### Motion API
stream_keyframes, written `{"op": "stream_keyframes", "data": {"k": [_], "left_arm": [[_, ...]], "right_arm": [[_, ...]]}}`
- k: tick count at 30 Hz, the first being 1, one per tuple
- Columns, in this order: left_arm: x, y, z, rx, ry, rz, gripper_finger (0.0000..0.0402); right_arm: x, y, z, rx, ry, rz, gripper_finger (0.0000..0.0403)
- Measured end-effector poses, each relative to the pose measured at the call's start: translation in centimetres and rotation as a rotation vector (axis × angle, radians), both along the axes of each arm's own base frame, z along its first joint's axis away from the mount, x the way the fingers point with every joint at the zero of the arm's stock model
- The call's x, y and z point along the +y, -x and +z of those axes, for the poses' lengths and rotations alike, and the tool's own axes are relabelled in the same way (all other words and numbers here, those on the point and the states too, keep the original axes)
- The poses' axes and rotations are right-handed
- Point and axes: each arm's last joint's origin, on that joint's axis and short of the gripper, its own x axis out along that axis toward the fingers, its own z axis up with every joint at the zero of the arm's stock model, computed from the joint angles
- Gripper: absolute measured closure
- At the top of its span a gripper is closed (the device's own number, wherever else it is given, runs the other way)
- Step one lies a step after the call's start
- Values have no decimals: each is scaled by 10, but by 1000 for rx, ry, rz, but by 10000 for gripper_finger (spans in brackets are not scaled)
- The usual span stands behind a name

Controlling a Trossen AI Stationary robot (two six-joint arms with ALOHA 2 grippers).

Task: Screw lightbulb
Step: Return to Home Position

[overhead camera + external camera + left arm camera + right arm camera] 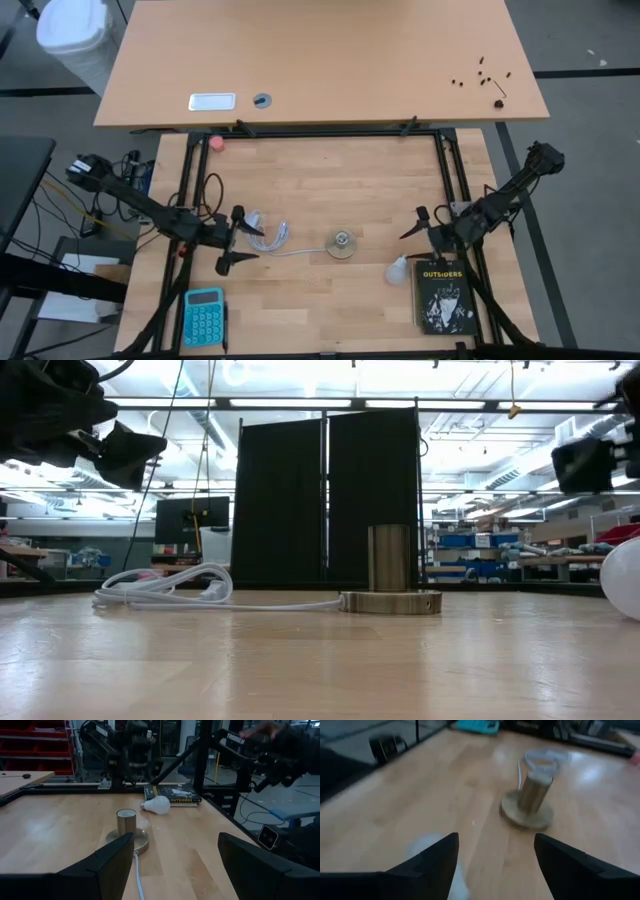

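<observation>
The white lightbulb (pixel 400 268) lies on its side on the wooden table, its base end toward my right gripper; it also shows in the left wrist view (pixel 157 804). The round metal socket (pixel 342 243) stands upright at mid-table, and its white cord (pixel 270 235) trails toward the left arm. My left gripper (pixel 232 240) hovers open over the cord, level, pointing at the socket (pixel 126 822). My right gripper (pixel 412 225) hangs open above the table just beyond the bulb, pointing at the socket (pixel 532 795). Nothing sits between either pair of fingers.
A dark book (pixel 443 297) lies at the near right, close to the bulb. A teal calculator (pixel 204 315) sits at the near left. A black frame (pixel 440 160) borders the work area. A second tabletop (pixel 320 60) lies beyond it.
</observation>
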Motion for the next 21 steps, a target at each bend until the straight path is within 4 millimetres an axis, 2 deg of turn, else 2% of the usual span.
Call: {"op": "stream_keyframes", "data": {"k": [2, 11, 21], "left_arm": [[1, 2, 0, 8, -4, 0, 108], [7, 14, -5, 93, -47, 1, 108], [15, 30, -11, 170, -86, -1, 108]], "right_arm": [[-2, 2, -14, 22, 17, 1, 133], [-1, 2, -12, -121, -102, 25, 132], [-2, 3, -8, -160, -131, 26, 132]]}}
